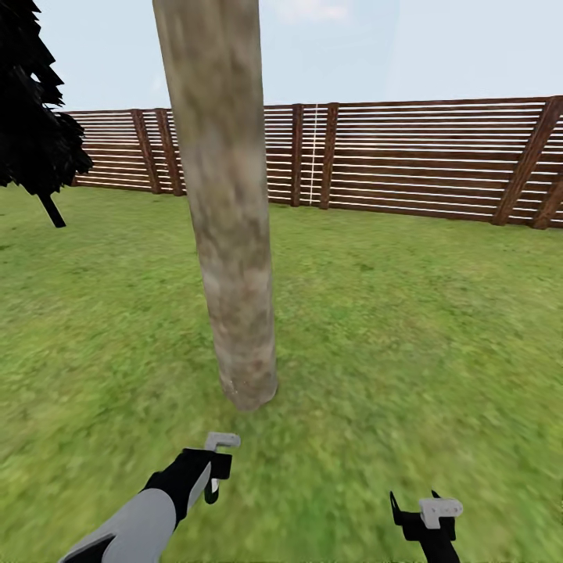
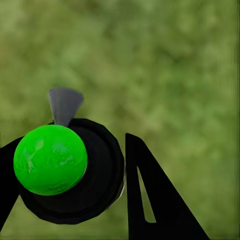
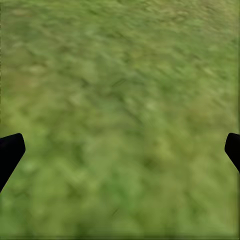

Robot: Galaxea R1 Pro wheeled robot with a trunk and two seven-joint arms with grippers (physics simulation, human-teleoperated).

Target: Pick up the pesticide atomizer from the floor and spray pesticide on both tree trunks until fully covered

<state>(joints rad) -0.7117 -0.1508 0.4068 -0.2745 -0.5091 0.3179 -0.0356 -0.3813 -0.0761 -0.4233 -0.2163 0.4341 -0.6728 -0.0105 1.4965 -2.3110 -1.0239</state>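
Note:
A thick, mottled grey-brown tree trunk [image 1: 231, 234] rises from the lawn just ahead, its base a short way beyond my left gripper [image 1: 213, 467]. The left wrist view looks down on the pesticide atomizer [image 2: 95, 190]. It has a round black body, a bright green ball on top and a grey nozzle. The black fingers [image 2: 150, 200] of the left gripper [image 2: 75, 200] are shut on either side of it. My right gripper [image 1: 426, 516] hangs low over the grass to the right, open, and its wrist view [image 3: 120, 155] has only lawn between the fingertips. No pesticide is in view.
A brown slatted wooden fence [image 1: 407, 156] runs across the back of the lawn. At the far left stands a dark-leaved plant [image 1: 31, 109] on a thin leaning stem. Open grass [image 1: 407, 328] lies to the right of the trunk.

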